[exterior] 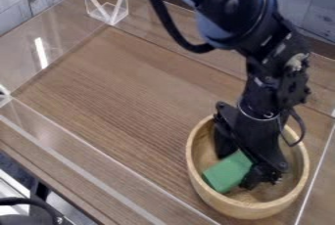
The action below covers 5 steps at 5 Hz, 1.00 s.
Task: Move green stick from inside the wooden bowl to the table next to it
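Note:
The wooden bowl [194, 162] sits on the table [118, 82] at the lower right. The green stick [228, 174] lies tilted inside it, toward the left side of the bowl's floor. My gripper [257, 164] points straight down into the bowl, low over the stick's right end, with its dark fingers spread open. The fingers stand at the stick's right end and hide part of it; I cannot tell whether they touch it. The black arm rises from the bowl to the upper middle.
Clear transparent walls [39, 53] run along the table's left and front edges. A small clear folded stand [105, 6] sits at the back left. Bare wood-grain tabletop stretches left of the bowl. The bowl is close to the table's front right edge.

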Motion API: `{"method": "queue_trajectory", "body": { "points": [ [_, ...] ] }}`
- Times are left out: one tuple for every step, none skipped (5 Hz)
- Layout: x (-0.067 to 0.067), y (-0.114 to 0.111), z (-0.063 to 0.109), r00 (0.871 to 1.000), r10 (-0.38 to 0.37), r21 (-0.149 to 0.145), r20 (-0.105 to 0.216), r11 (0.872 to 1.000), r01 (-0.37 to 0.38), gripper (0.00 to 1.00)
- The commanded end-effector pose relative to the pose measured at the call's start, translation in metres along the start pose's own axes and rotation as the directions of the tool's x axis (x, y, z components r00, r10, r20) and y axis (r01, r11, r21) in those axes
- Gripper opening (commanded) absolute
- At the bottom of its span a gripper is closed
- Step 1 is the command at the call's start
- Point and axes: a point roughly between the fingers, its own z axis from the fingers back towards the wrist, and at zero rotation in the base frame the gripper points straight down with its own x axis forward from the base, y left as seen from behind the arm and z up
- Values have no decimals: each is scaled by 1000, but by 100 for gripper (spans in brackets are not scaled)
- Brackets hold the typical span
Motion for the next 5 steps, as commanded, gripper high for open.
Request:
{"method": "queue_trajectory", "body": {
  "points": [
    [-5,18,-4,999,21,22,-24,1000,-21,100],
    [-10,29,-5,999,31,28,-34,999,-30,100],
    [-18,55,-7,998,48,38,-49,998,-46,100],
    [-33,85,-8,997,61,41,-57,997,-59,100],
    [-43,105,-9,996,67,37,-60,997,-65,100]
  ]
}}
